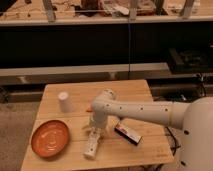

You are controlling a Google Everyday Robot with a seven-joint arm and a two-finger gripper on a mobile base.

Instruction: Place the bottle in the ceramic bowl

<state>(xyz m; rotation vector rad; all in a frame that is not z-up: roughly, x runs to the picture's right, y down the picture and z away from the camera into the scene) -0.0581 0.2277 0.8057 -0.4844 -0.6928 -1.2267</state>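
Observation:
The bottle point(92, 144) is slim and white and lies on the wooden table point(75, 92), its cap end toward the front edge. My gripper point(93, 131) hangs from the white arm point(135, 111) right over the bottle's upper end. The ceramic bowl point(50, 138), orange-brown and shallow, sits at the table's front left, a short way left of the bottle.
A short white cup point(65, 102) stands at the back left of the table. A dark box with a white and red label point(128, 134) lies right of the bottle. Dark shelves with clutter run behind the table. My white body fills the lower right.

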